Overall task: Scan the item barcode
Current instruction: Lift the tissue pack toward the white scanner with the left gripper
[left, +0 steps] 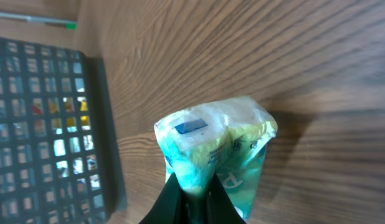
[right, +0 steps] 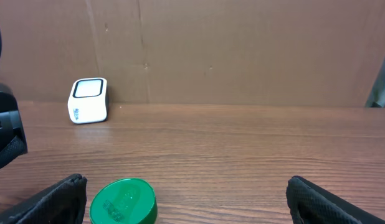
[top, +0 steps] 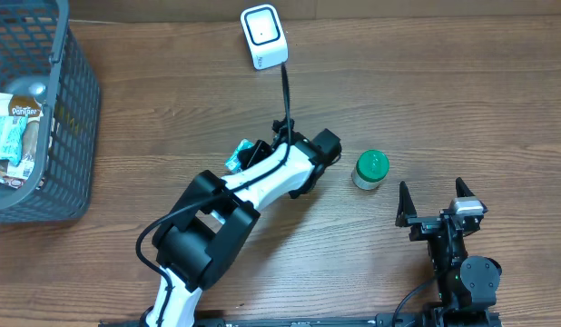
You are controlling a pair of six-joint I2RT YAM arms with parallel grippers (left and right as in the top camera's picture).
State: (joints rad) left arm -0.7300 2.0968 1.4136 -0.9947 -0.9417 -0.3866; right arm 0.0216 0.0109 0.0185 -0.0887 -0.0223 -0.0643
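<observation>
Pinched between the dark fingers of the left pincer [left: 191,194] is the lower end of a green-and-white snack packet [left: 220,140]. The jaws are nearly together on the crumpled film, and the rest of the packet stands out past the fingertips. Ahead of this pincer, across bare counter [left: 255,56], stands the dark mesh basket [left: 52,130]. From above, more packets show inside the basket.

The white scanner [top: 264,36] stands well apart from the left pincer. It is farther out from the robot and off to the side of the line the pincer points along. The black cable [top: 285,95] is the left arm's own.

I judge the step in hand to be lifting the packet briefly and letting it go again near the same spot. No barcode is legible on the faces that show; only a small blue patch near the packet's far end is visible. Scanning it later probably means turning the wrist until the printed code faces the window, then holding the film flat and steady close in front of it. The grip is on a thin edge, so a slow lift should stop the packet from flapping or slipping.

The right pincer [top: 431,193] hangs with its jaws spread wide, holding nothing. A green-lidded jar [top: 371,169] sits just ahead of it and off toward its left finger.
</observation>
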